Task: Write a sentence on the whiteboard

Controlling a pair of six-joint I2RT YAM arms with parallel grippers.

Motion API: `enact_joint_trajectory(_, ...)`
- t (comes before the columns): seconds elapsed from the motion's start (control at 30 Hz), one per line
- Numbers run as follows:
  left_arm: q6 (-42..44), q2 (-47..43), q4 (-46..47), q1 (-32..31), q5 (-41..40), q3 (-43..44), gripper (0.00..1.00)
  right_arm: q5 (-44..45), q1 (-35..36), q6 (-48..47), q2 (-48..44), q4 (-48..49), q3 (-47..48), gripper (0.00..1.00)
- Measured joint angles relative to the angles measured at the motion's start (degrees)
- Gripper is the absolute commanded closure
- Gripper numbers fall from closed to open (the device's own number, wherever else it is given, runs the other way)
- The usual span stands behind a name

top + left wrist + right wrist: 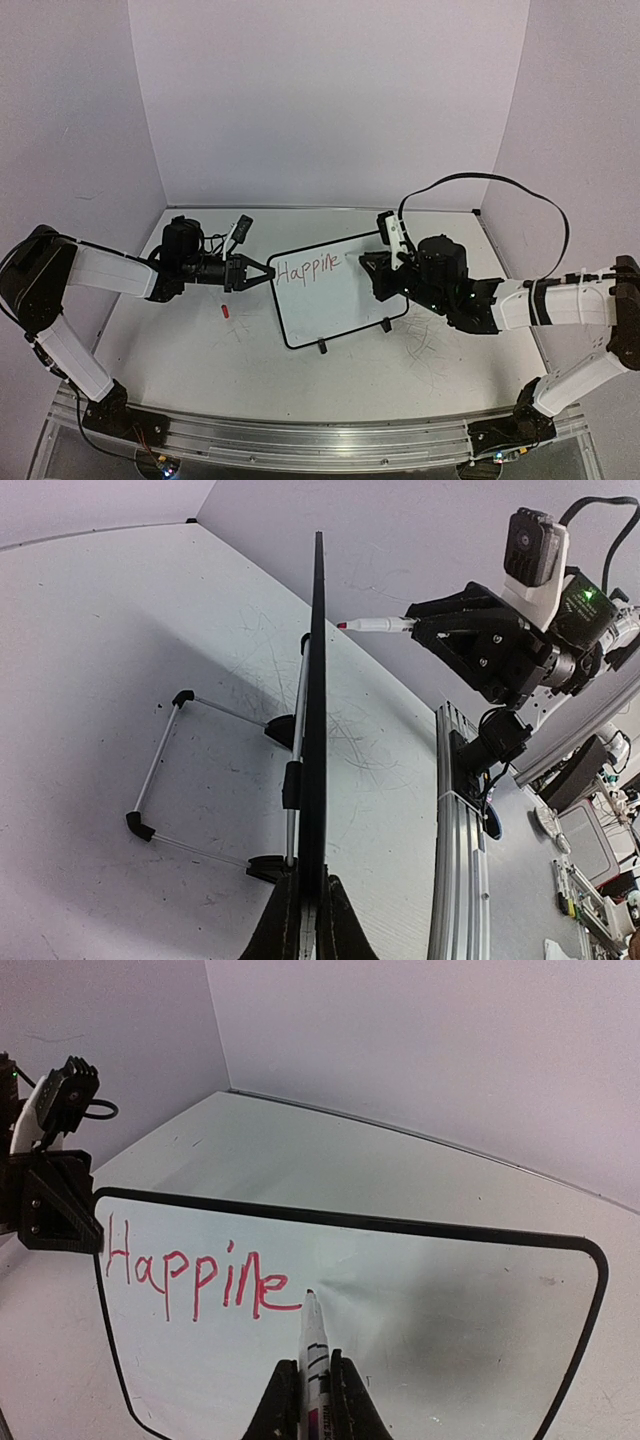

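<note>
The whiteboard (345,305) stands tilted on its small feet at the table's middle. My left gripper (268,274) is shut on its left edge, and the black frame (318,710) runs edge-on out of the jaws (310,905). Red lettering of the sentence (195,1275) reads "Happine" along the top left (303,270). My right gripper (308,1385) is shut on a white marker (313,1345). The marker's tip sits just right of the last "e". In the left wrist view the red tip (345,626) stands a small gap off the board's face.
A small red cap (225,311) lies on the table left of the board. The board's wire stand (160,780) reaches out behind it. An aluminium rail (320,440) runs along the near edge. Pale walls close in the back and both sides.
</note>
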Motion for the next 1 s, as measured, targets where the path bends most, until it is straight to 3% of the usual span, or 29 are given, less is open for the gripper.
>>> enact_joint_trajectory(1.0, 0.2, 0.0, 0.0, 0.0, 0.0, 0.0, 1.00, 2.3, 0.0, 0.2, 2.4, 1.5, 1.0, 1.00)
